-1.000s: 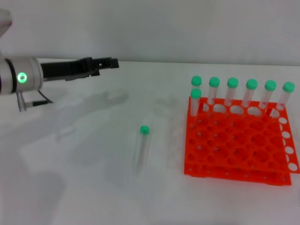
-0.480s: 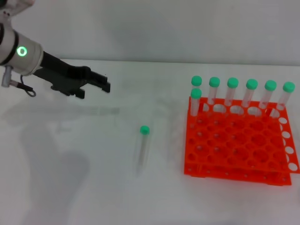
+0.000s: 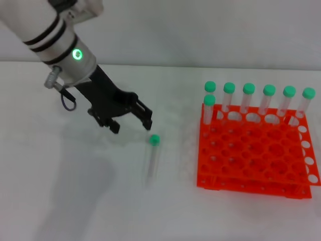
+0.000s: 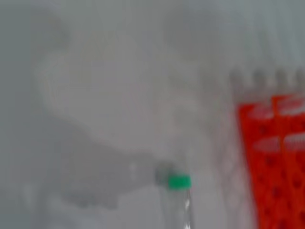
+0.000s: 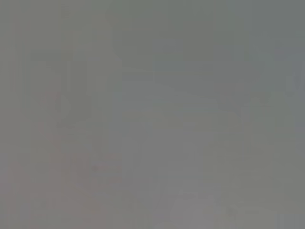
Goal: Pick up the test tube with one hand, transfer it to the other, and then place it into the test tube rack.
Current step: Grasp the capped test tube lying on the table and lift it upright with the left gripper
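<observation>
A clear test tube (image 3: 152,159) with a green cap (image 3: 154,139) lies flat on the white table, left of the orange rack (image 3: 253,153). It also shows in the left wrist view (image 4: 177,202). My left gripper (image 3: 131,123), a black claw on a white arm, hovers just left of and behind the cap, its fingers spread and empty. The orange rack holds several upright green-capped tubes (image 3: 249,98) along its back row. The rack also shows in the left wrist view (image 4: 276,162). My right gripper is out of view.
The white table (image 3: 75,191) runs back to a pale wall. The rack's front holes stand empty. The right wrist view shows only a plain grey blur.
My left arm has swung from the far left edge toward the middle and come down, so its claw now sits close to the lying tube's cap. The tube and rack have not moved.
</observation>
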Controlling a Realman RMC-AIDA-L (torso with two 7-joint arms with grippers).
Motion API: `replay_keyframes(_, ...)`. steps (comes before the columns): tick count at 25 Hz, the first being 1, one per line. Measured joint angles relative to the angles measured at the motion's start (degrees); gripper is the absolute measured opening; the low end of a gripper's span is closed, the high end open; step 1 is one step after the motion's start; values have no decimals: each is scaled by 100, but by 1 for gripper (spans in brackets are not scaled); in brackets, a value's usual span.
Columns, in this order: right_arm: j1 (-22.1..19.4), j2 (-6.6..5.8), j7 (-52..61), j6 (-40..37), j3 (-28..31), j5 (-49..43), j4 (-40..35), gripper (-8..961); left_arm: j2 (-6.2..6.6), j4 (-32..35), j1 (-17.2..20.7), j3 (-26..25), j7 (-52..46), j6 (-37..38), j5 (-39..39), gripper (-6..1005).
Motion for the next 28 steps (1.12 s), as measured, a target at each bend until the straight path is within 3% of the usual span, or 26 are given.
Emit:
replay_keyframes(3,-9,-10,0,-6,-2,0,-6,873,-46,261,-229,-1,-537,-15,704,876)
replay_keyframes(10,-30,-23,0,-10,-19,-1,-7,872,-547,404,-409,-9,-986,-389,1221,875)
replay_keyframes(14,-47,-23,0,-6,-62,-1,-6,872,-702,702,-376,-10,-1280,-718,1597,875)
replay_keyframes(20,-65,-23,0,1,-76,-1,-4,872,-793,800,-258,-10,-1398,-923,1689,866)
replay_keyframes(28,-100,-23,7,7,-101,0,0,872,-791,1007,-135,-17,-1397,-1320,1689,847)
